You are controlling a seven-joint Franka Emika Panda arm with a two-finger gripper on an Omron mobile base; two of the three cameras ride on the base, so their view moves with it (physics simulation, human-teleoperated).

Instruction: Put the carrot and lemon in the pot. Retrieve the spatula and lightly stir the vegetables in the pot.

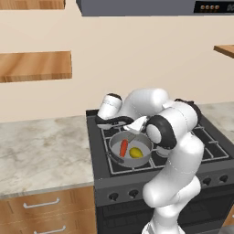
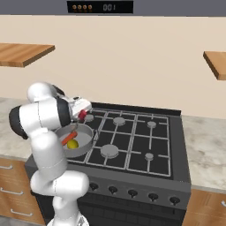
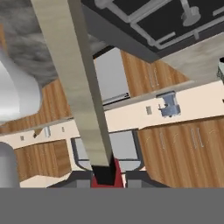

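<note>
Black stove [image 2: 132, 141] under a beige wall, pot [image 1: 114, 148] on its left front burner, carrot [image 1: 123, 147] and lemon [image 1: 135, 152] laid inside the pot, spatula [image 3: 81, 87] pinched by the gripper [image 3: 107, 175] just above the pot.

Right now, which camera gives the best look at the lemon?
The left base view: the lemon lies unobstructed in the pot beside the carrot. In the right base view it is also clear of the arm.

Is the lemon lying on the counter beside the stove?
No, the lemon lies inside the pot on the stove, next to the carrot.
</note>
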